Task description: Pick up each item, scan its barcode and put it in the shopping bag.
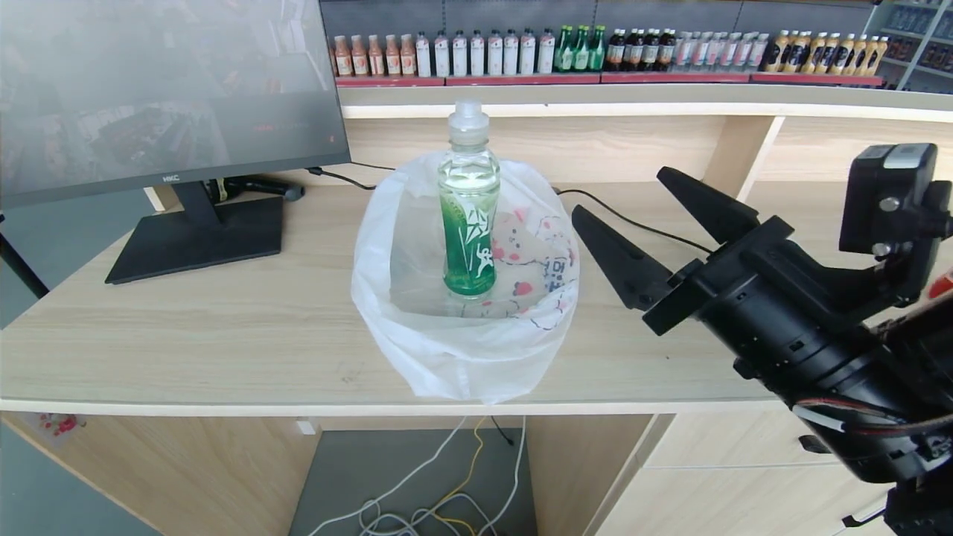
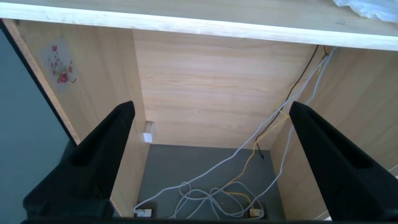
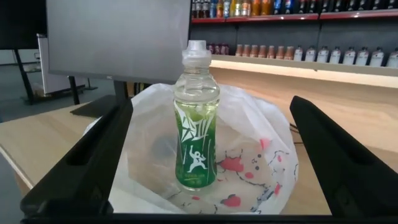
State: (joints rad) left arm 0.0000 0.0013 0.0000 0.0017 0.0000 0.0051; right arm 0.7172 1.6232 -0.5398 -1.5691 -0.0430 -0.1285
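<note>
In the head view, the bottle (image 1: 469,216) stands upright inside the shopping bag (image 1: 461,350), cap up, so its long axis is vertical. The bag sits open near the middle of the desk (image 1: 186,335), close to the near edge. The right end effector (image 1: 619,193) hangs above the desk just beside the bag on the robot's right. Its two fingers are spread wide with nothing between them and point toward the bag. The bottle therefore lies ahead of it and to its left, and the right arm is clearly the nearer one. A monitor (image 1: 164,89) stands at the left. A dark object (image 1: 257,186) lies behind its foot, and I cannot make out what it is. No barcode shows on the side of the bottle's label that faces the camera, and the bottle's base shows inside the bag's open mouth.

In the left wrist view, the left end effector (image 2: 211,109) is also spread and empty. It hangs low, in front of the desk's front edge, looking into the hollow below where cables (image 2: 211,186) trail. This arm is well apart from the bottle.

In the right wrist view, the bottle stands squarely in the gap between the spread fingers, farther off and untouched, with the bag's rim around its lower half. The bottle looks already bagged, so I judge this item done.
</note>
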